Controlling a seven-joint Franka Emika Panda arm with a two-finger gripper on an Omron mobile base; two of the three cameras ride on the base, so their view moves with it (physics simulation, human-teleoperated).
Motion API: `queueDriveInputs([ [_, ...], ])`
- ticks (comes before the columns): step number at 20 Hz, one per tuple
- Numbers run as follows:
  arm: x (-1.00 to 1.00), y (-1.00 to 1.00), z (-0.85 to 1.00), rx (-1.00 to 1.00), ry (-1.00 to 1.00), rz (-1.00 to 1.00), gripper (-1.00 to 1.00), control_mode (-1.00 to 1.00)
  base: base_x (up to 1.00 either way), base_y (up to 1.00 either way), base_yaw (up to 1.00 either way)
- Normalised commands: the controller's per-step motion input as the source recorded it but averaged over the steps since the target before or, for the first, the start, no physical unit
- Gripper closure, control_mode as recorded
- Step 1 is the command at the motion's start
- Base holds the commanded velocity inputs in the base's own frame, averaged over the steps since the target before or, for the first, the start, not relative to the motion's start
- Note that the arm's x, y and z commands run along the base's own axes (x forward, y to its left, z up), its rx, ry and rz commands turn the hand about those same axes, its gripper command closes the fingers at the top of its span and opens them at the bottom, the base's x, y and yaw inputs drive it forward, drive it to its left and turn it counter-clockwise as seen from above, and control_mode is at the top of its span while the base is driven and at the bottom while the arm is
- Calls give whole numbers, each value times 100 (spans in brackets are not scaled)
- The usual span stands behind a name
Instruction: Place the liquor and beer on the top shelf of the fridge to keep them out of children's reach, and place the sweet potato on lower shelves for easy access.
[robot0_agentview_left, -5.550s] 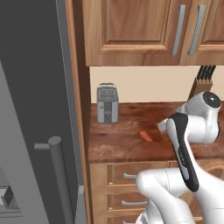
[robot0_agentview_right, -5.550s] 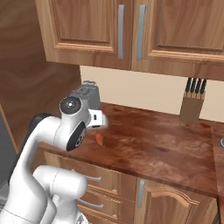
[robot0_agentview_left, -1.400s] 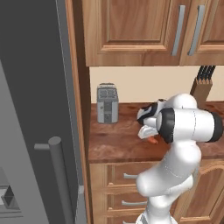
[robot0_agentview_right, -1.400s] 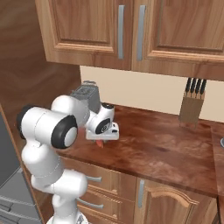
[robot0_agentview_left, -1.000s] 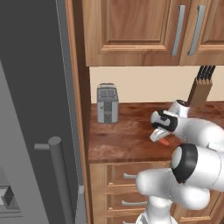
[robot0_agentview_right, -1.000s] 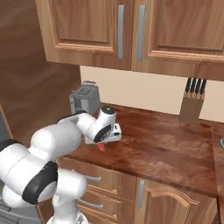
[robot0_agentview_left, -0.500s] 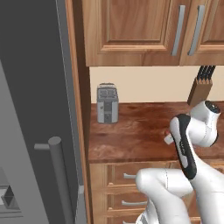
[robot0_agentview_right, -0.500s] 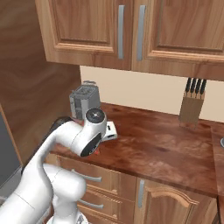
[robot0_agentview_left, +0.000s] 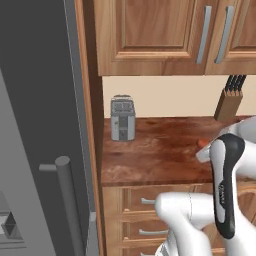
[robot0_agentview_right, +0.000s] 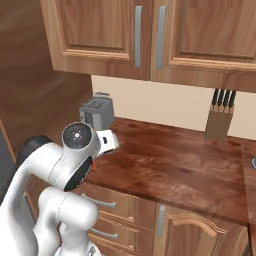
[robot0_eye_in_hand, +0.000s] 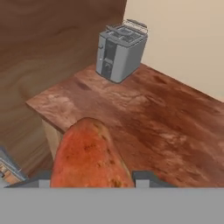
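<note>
The gripper (robot0_eye_in_hand: 89, 183) is closed on the orange-red tapered sweet potato (robot0_eye_in_hand: 87, 155), held between its fingers above the wooden counter (robot0_eye_in_hand: 144, 118). Maintain grip; swing clear of the grey toaster (robot0_eye_in_hand: 120, 50) ahead toward the tall grey fridge (robot0_agentview_left: 35, 150).

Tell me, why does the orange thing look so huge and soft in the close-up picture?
Hand view: the sweet potato sits right at the lens, so it looms large with smeared texture, while the toaster behind looks small. Left base view: only an orange sliver shows past the arm.
</note>
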Motion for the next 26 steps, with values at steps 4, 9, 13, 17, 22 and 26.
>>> queueDriveInputs([
  [4,-52,14,99,-2,-1,0,100,-100,0,0,0],
  [9,-42,31,64,-15,3,1,100,-100,0,0,0],
  [13,-32,20,31,-15,3,0,100,-100,0,0,0],
  [17,-37,0,2,-7,0,0,100,-100,0,0,0],
  [22,-39,-1,0,-3,0,0,100,100,-35,-1,0],
  [26,0,0,0,0,0,0,100,100,-100,-3,5],
])
